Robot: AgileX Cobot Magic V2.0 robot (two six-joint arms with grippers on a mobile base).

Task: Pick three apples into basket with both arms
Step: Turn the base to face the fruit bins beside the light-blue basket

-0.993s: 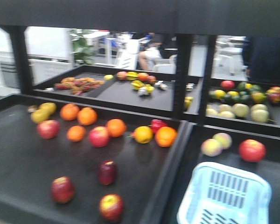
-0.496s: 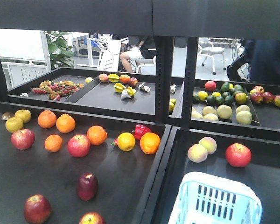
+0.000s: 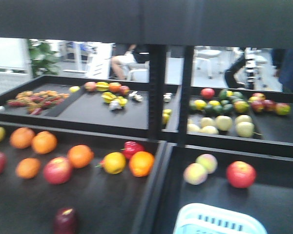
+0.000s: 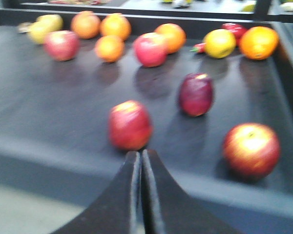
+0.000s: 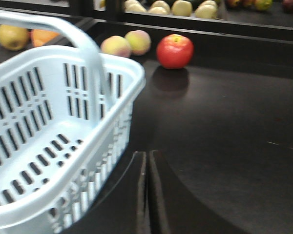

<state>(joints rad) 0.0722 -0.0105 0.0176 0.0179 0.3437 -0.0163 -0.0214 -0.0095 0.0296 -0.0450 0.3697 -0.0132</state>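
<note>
Apples (image 3: 57,170) on black tray (image 3: 102,204), room (image 3: 88,51) beyond

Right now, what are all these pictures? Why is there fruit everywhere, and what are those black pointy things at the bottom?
This is a robot with two arms and three cameras. One picture looks forward from the robot's front at black trays of fruit. The other two come from cameras on its wrists. The black pointy things are its pincers, which work like fingers for grabbing. The left pincer is pressed shut and holds nothing. Just past it lie a near apple, a dark apple and a third apple off to the right. Oranges sit farther back. The right pincer is shut and empty too. Beside it stands a pale blue basket with no fruit showing inside, and a red apple sits beyond it. The robot's job is to put apples into the basket.
</note>
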